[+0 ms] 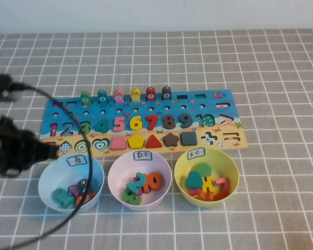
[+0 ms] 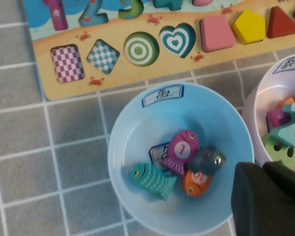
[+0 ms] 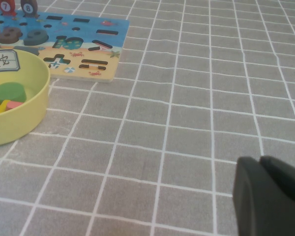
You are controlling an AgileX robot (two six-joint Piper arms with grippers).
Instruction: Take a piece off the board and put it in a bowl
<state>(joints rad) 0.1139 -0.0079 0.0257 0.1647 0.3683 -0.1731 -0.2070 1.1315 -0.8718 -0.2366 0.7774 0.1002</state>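
So, your left tool (image 2: 265, 169) is hanging just above the pale blue bowl (image 1: 47, 179) at the near left of the bench (image 1: 271, 62), fingers pressed together with nothing in them. The green fish peg (image 1: 85, 97) stands at the far left of the peg row on the board (image 1: 219, 104), beside the teal peg (image 1: 102, 96). In the bowl lie teal, purple, orange and grey fish. Your right tool (image 3: 263, 164) sits low over bare bench right of the yellow-green bowl (image 3: 24, 118), looks closed.

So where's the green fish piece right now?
In the high view the green fish piece stands at the left end of the board's peg row, beside the teal peg.
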